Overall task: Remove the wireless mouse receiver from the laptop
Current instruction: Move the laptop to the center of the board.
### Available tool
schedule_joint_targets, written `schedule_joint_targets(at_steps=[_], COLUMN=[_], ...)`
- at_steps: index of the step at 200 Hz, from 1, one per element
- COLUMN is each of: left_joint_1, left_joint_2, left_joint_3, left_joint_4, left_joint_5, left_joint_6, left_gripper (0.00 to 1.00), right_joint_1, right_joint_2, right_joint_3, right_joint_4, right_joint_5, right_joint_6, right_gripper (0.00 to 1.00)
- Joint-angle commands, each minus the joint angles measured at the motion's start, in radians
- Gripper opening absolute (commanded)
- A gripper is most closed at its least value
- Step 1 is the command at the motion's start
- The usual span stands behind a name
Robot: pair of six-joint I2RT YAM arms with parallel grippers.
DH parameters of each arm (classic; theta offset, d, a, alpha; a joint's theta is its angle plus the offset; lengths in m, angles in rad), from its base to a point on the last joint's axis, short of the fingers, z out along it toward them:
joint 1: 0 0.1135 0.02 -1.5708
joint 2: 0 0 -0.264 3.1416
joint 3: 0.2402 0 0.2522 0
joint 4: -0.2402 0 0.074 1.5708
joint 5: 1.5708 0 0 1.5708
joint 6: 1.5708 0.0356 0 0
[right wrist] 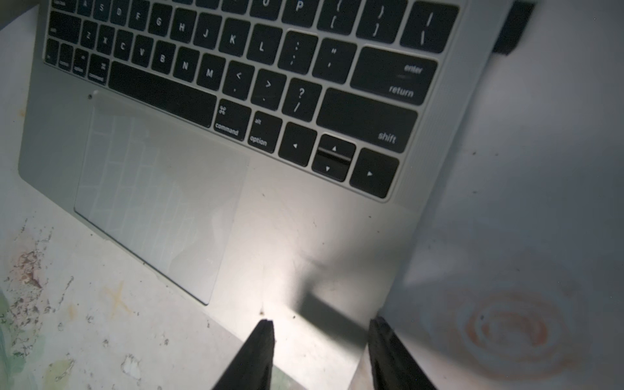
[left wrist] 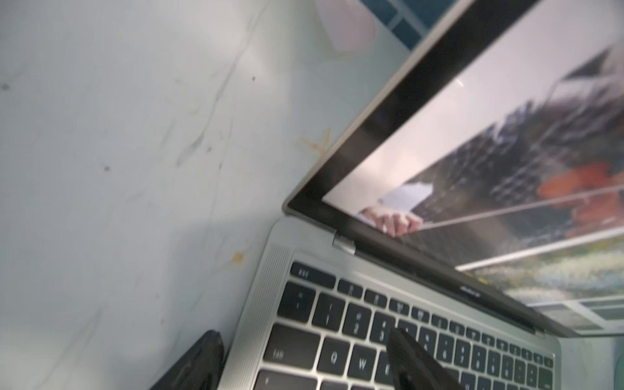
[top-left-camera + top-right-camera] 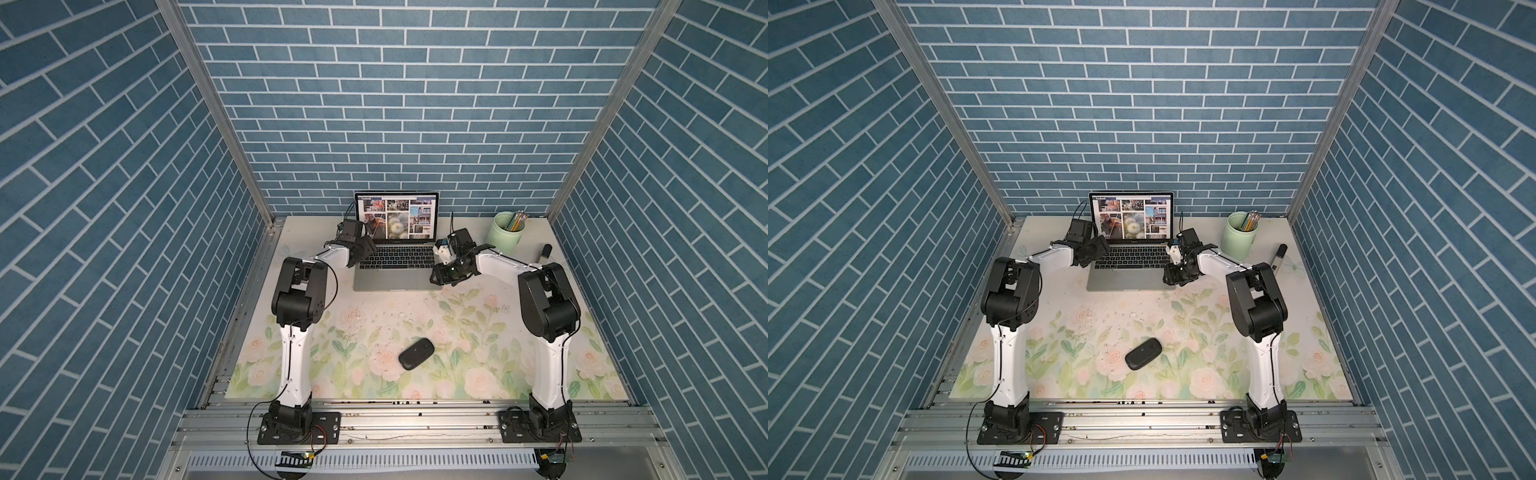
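The silver laptop point(image 3: 395, 272) point(image 3: 1125, 276) stands open at the back of the table, its screen showing a grid of photos. The wireless mouse receiver point(image 1: 513, 28) is a small black stub sticking out of the laptop's right side, level with the top key rows. My right gripper point(image 1: 320, 322) point(image 3: 440, 279) is open over the laptop's point(image 1: 304, 236) front right corner, one finger above the palm rest and the other at the right edge, well short of the receiver. My left gripper point(image 2: 304, 334) point(image 3: 368, 249) is open, straddling the laptop's point(image 2: 270, 270) left edge by the tab key.
A black oval mouse point(image 3: 417, 353) lies on the flowered mat in front. A green cup of pencils point(image 3: 509, 235) and a dark marker-like thing point(image 3: 545, 253) stand at the back right. Blue brick walls close in the sides and back.
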Motion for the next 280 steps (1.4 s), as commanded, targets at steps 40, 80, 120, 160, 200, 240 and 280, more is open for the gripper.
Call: schedule_joint_targets(at_steps=[40, 80, 120, 160, 200, 240, 280], left_joint_1=[-0.009, 0.002, 0.005, 0.005, 0.005, 0.004, 0.0], left_joint_2=[-0.11, -0.198, -0.171, -0.145, -0.139, -0.14, -0.152], left_joint_3=[-0.137, -0.153, -0.196, -0.228, -0.236, -0.258, -0.289], left_joint_4=[-0.101, -0.169, -0.103, -0.034, -0.007, 0.02, 0.032], left_joint_5=[-0.003, -0.04, 0.023, 0.074, 0.106, 0.145, 0.159], left_joint_6=[0.026, 0.111, 0.108, 0.098, 0.107, 0.104, 0.104], left_gripper=[0.82, 0.84, 0.83, 0.83, 0.83, 0.82, 0.82], right_joint_1=[0.014, -0.027, -0.058, -0.059, -0.058, -0.053, -0.022], right_joint_2=[-0.073, -0.041, 0.083, 0.176, 0.157, 0.112, 0.111], right_joint_3=[-0.002, 0.107, 0.273, 0.327, 0.247, 0.116, 0.056], right_joint_4=[-0.001, -0.054, -0.102, -0.097, -0.033, 0.066, 0.104], right_joint_5=[0.038, 0.088, 0.089, 0.046, 0.023, -0.035, -0.059], right_joint_6=[0.004, -0.019, -0.035, -0.007, 0.034, 0.089, 0.114], right_gripper=[0.5, 0.51, 0.49, 0.47, 0.45, 0.39, 0.36])
